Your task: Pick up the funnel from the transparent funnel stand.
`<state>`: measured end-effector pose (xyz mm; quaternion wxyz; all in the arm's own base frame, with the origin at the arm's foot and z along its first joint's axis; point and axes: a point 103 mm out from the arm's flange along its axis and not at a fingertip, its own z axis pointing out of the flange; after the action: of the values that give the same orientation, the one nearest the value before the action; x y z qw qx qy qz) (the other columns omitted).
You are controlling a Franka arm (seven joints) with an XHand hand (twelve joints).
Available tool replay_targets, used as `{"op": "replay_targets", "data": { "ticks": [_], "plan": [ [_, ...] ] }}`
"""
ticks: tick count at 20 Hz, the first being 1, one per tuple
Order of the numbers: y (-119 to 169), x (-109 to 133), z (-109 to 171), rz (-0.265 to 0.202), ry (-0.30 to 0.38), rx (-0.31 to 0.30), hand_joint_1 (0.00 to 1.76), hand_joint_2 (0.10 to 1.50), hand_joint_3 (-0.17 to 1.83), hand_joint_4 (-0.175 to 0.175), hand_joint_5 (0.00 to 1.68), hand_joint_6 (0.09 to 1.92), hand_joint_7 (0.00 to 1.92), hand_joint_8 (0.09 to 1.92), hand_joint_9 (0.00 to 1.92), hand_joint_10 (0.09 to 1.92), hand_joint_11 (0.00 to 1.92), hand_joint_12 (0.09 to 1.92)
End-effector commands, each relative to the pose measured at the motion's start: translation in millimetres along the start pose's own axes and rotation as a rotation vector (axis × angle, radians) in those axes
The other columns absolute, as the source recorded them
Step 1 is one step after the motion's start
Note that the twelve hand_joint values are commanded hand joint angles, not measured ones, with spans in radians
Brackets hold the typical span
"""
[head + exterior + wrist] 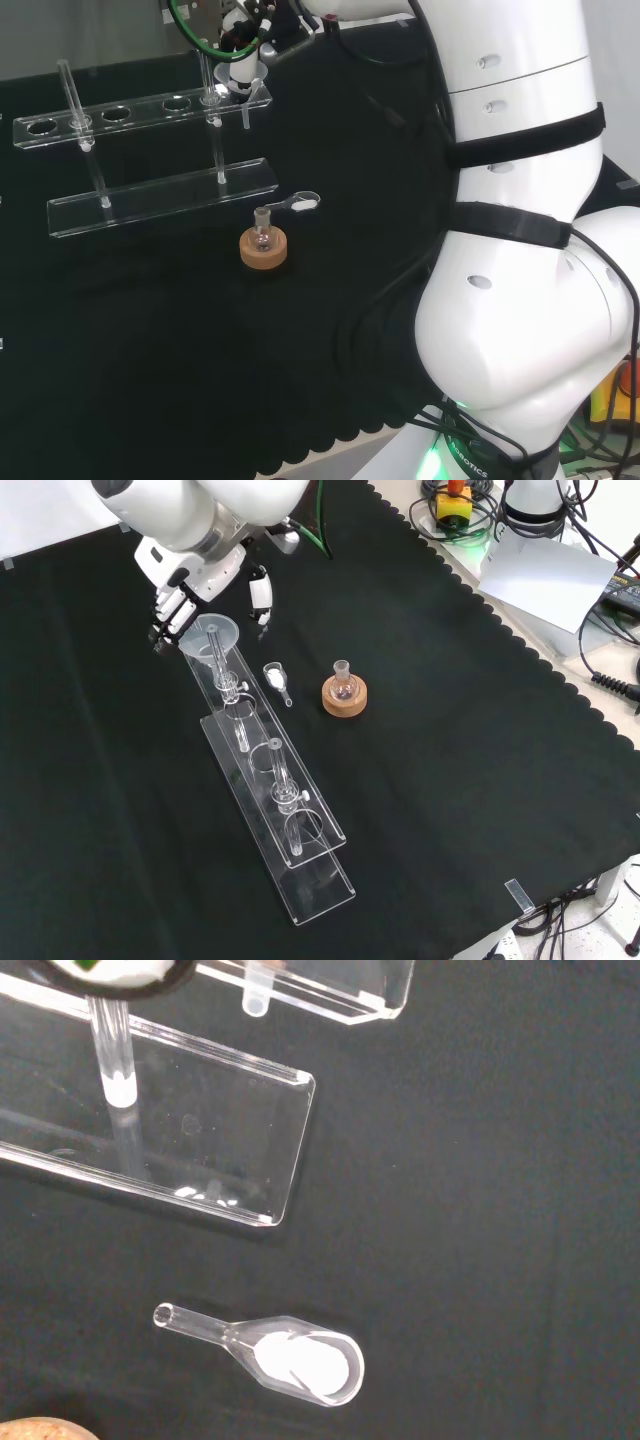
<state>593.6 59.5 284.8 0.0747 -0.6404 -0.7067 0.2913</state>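
Head view: black-and-white robot hand [243, 45] at the far end of the clear two-tier plastic funnel stand [160, 190], fingers curled down around the translucent plastic funnel [243, 92] seated in the stand's end hole at the view's right. Small round-bottomed glass flask [262, 236] upright on a cork ring stand [264, 250], nearer the camera. Small clear glass scoop holding white powder [301, 203] flat on the black cloth [150, 350], between flask and stand.

Front view: hand at the view's upper left, fingers [170, 608] on one side of the funnel's wide rim [208, 636], thumb [261, 592] on the other; contact with the rim not discernible. Funnel stem down through the upper tier. Scoop just right of the stand, flask farther right.

Wrist view: scoop with powder lying on the cloth, beside the corner of the stand's base plate; funnel stem tip [257, 996] visible below the upper tier.
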Motion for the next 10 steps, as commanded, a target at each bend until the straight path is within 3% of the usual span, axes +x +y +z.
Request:
{"op": "replay_targets", "data": {
  "ticks": [1, 10],
  "plan": [
    [1.6, -1.8, 2.0, -0.007, 0.015, 0.0, 0.74, 0.65, 0.57, 0.035, 0.13, 0.09, 0.0, 0.42, 0.19, 0.84, 0.48, 1.42],
    [5.3, -1.6, 7.0, -0.016, 0.024, 0.005, 0.72, 0.65, 0.58, 0.032, 0.11, 0.09, 0.0, 0.39, 0.17, 0.85, 0.47, 1.42]
  ]
}}
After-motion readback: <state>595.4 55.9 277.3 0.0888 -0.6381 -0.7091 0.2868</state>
